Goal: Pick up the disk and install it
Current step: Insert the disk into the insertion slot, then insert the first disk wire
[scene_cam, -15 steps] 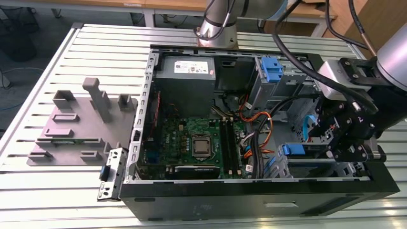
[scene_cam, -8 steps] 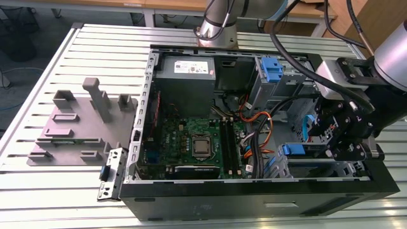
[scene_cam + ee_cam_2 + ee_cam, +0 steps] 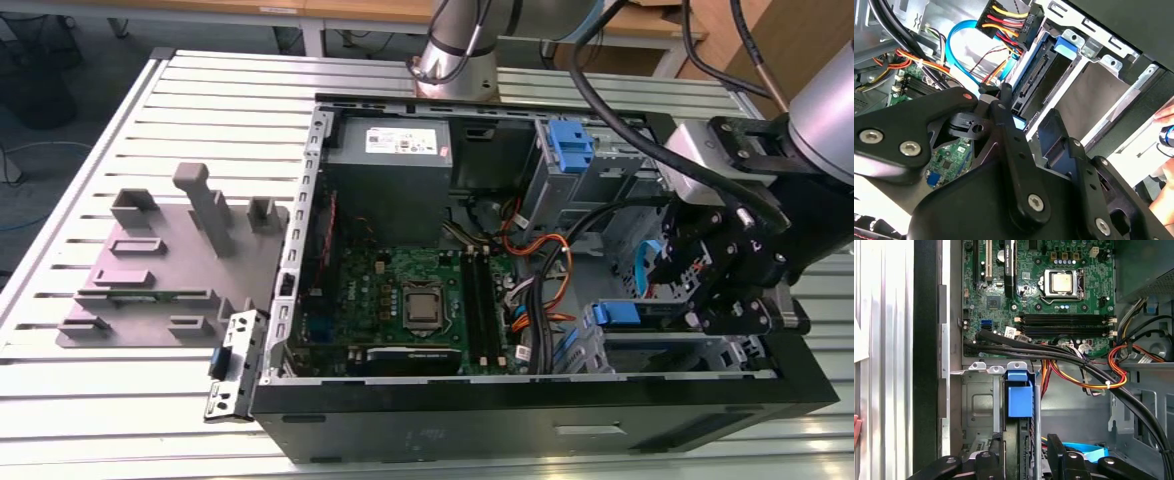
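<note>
Silver metal disk with blue plastic side rails (image 3: 1020, 405) stands on edge in the grey metal drive cage (image 3: 979, 405), at the near right corner of the open black tower case (image 3: 534, 430) in the exterior view. Black end effector (image 3: 1024, 452) sits right on it, straddling the end away from the blue tab; clamped or let go, cannot tell. Disk's long axis runs from the end effector toward the green motherboard (image 3: 400, 290). Single arm, so no choice of arm. Black cable bundle (image 3: 1054, 352) and orange-yellow wires (image 3: 1094, 382) cross just past the tab end. Grey power-supply box (image 3: 400, 160) sits far. Slatted metal surface (image 3: 80, 400) is under it all.
</note>
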`<state>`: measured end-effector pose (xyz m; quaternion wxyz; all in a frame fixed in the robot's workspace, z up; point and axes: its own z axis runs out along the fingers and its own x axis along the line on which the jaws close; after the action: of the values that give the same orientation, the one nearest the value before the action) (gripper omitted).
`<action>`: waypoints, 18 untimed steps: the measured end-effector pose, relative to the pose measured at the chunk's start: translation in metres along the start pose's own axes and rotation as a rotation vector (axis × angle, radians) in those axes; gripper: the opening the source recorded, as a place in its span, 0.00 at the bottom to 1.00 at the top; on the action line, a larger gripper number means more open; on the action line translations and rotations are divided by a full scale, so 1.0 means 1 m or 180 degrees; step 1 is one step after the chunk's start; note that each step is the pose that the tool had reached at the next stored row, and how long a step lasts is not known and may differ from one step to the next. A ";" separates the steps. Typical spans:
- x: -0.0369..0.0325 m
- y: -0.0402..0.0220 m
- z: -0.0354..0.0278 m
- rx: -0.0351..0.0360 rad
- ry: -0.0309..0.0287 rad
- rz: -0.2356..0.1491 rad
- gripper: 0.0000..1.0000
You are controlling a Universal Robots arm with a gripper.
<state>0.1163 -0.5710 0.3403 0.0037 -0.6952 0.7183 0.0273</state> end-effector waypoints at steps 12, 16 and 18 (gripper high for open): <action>-0.0005 0.0003 -0.0092 0.0000 0.0003 0.0000 0.48; -0.0009 0.0005 -0.0137 0.0000 0.0001 0.0000 0.48; -0.0010 0.0006 -0.0173 0.0000 0.0001 0.0000 0.48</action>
<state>0.1163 -0.5707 0.3576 0.0036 -0.6952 0.7183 0.0272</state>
